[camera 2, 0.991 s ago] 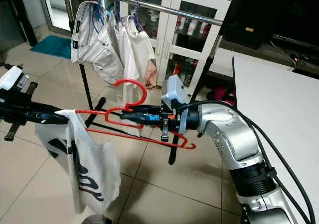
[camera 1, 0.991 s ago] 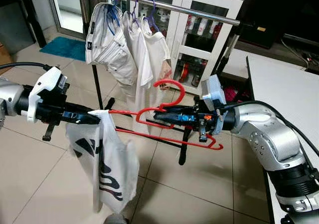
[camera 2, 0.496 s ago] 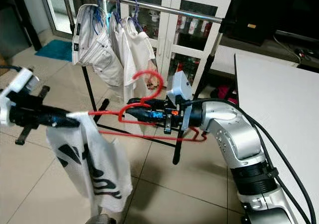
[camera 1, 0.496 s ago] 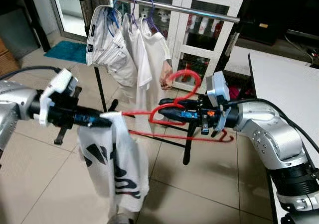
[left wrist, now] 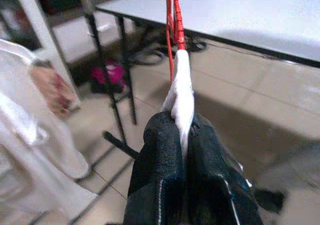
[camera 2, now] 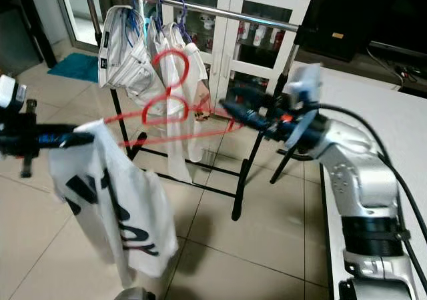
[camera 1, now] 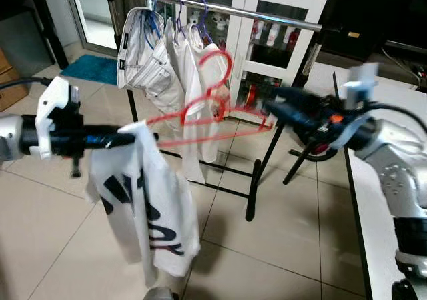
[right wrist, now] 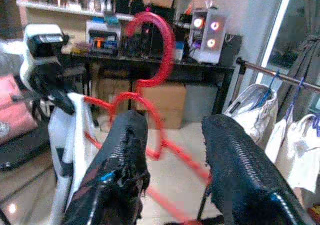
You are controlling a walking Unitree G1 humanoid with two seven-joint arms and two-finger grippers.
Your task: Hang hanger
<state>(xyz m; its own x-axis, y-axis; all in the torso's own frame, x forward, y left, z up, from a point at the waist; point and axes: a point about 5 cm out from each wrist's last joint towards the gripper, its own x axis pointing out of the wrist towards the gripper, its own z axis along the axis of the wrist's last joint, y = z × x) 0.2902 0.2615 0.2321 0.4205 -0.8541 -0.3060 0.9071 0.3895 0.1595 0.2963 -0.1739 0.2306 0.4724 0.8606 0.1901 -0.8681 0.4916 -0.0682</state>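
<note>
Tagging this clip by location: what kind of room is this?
Likely a home living area: tiled floor, a garment rack hung with white clothes, a glass-door cabinet, and a white table.

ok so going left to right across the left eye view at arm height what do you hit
left tool pinching the white shirt → red hanger → right tool, fingers apart → white table
</note>
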